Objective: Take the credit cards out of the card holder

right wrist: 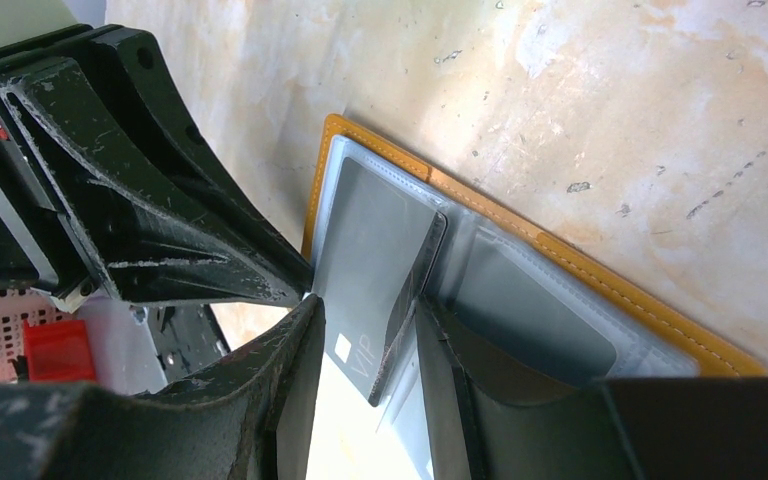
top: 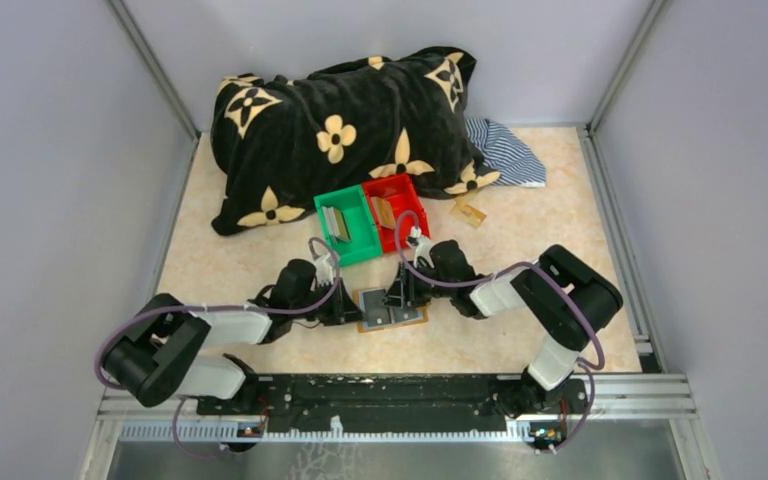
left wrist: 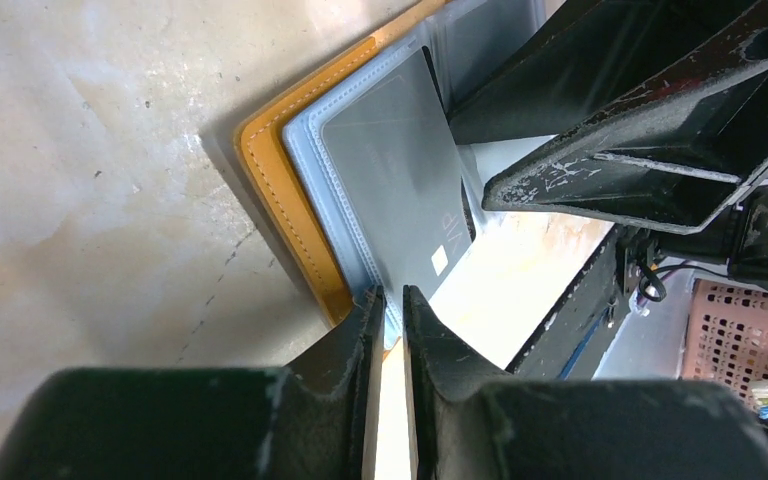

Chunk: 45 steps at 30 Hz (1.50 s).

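Lying open on the table [right wrist: 560,100] between the arms, the holder [right wrist: 610,290] is met at one edge by the left gripper [left wrist: 388,305]. Its jaws are almost together, and whether the edge is pinched cannot be told. That contact is judged to be there so the holder is not dragged along. A grey card [right wrist: 370,250], tilted up from its pocket, is met at its raised edge by the right gripper's parted fingers, placed to be drawn free.
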Available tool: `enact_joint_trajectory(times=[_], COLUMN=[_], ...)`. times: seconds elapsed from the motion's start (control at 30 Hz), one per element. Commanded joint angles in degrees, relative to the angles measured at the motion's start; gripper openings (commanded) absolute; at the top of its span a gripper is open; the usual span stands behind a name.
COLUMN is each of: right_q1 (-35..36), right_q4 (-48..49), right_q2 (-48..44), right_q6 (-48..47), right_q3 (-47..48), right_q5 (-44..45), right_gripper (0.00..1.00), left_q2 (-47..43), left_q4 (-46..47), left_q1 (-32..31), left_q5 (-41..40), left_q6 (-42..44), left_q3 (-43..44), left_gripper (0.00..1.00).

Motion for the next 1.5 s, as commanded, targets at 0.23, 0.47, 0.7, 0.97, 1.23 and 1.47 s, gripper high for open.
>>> enact_joint_trajectory(times=[0.23,0.47,0.7,0.97,1.23,1.47], right_q1=[0.53,0.51,0.51,0.51,0.51,0.51], right_q4=[-12.16,-22.95,-27.27,-34.75,-32.18,-23.71], right_q2=[-0.75,-7.60,-9.39,-15.17,-12.18,-7.71], right_q6=[-5.09,-9.83,-10.81,-10.94,-10.74,-8.04], right_q3=[0.30,2.89,3.36,4.46,3.94,1.62], right_q5=[3.69,9.14,12.02,16.37,14.22,9.28], right_gripper=[0.43,0.46,0.46,0.46,0.47,0.46], left_q2=[6.77,11.90,15.35,16.70,15.80,15.78], left_q4=[-1.14,-0.39,-0.16,-0.22,-0.86,-1.01], left_q1=[0.50,0.59,0.59,0.59,0.59,0.54], left_q5=[-1.95,-0.19,0.82,1.34,1.35,1.19], left_q6=[2.21,1.73,1.51,1.41,1.70,1.77], left_q3=[0.09,1.81,3.45,4.37,4.98,4.28], left_gripper=[0.20,0.19,0.19,0.19,0.19,0.19])
